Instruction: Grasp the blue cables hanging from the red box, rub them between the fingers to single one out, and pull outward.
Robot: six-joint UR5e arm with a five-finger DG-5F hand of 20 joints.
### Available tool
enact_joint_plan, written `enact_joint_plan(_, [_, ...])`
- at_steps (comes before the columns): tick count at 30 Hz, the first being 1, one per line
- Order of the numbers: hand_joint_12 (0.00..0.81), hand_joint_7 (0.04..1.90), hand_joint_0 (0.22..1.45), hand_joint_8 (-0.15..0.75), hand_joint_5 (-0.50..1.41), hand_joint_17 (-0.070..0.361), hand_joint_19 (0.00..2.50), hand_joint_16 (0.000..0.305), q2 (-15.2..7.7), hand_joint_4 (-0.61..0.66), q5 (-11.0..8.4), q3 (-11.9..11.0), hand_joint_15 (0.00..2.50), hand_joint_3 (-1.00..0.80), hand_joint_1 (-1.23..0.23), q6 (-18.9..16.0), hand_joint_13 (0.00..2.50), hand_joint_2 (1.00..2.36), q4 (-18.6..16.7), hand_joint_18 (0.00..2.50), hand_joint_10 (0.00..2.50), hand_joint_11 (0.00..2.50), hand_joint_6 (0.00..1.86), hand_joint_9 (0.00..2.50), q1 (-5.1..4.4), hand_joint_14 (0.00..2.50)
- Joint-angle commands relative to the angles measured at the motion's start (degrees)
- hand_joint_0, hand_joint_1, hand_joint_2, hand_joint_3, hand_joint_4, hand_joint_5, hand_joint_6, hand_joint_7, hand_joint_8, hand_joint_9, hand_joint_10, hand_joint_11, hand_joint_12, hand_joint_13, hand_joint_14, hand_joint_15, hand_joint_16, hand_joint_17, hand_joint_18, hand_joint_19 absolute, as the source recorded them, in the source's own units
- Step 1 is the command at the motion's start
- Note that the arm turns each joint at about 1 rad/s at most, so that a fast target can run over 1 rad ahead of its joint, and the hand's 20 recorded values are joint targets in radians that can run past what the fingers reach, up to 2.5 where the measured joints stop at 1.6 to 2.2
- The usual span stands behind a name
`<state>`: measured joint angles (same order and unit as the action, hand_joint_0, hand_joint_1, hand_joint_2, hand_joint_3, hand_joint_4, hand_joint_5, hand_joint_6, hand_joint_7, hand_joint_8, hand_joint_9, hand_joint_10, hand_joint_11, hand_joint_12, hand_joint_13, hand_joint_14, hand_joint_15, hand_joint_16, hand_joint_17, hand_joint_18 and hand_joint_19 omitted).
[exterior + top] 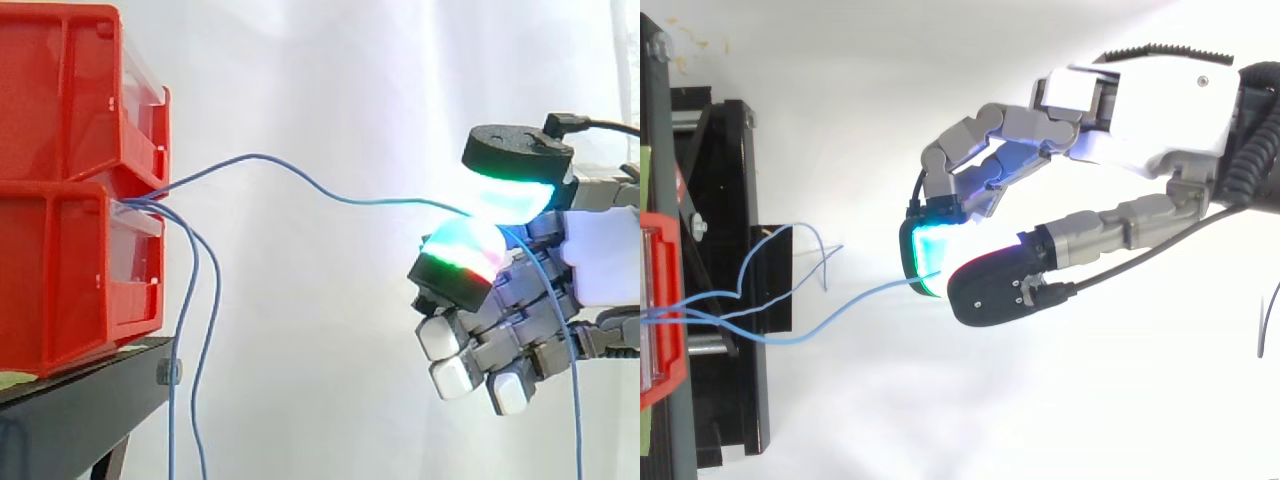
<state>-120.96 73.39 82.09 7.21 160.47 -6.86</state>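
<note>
**Desk:** What stands at far left?

**Photographer:** Two red bins [60, 190], stacked on a black stand [90, 395] before a white curtain [330, 80]. Blue cables [150, 200] spill from the front of the lower bin, at the seam under the upper one.

**Desk:** And moving right?

**Photographer:** Most of the strands droop just beside the stand's edge. A single cable [247, 155] rises in a shallow arc, then runs across open air toward the right.

**Desk:** Where does it end?

**Photographer:** In the hand [560, 270], well apart from the bins. Two glowing fingertips [462, 250] are pinched together on that strand, the upper pad cyan, the lower one green and red. The other fingers curl underneath, holding nothing. Past the pinch, the strand's tail drops in front of the hand.
</note>
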Motion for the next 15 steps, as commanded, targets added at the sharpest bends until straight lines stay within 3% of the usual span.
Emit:
enact_joint_plan(1, [0.361,1.03,0.60,0.305,-0.17,0.107,0.66,0.048,-0.1,0.25,0.00,0.0,0.42,0.06,-0.71,0.0,0.73,1.02,0.0,0.67,0.01,0.57,0.84,0.81,0.00,0.01])
enact_joint_plan(15, [0.396,1.01,0.61,0.328,-0.17,0.118,0.64,0.052,0.0,0.25,0.00,0.0,0.40,0.05,-0.71,0.0,0.77,1.01,0.0,0.71,0.01,0.60,0.85,0.86,0.00,0.01])
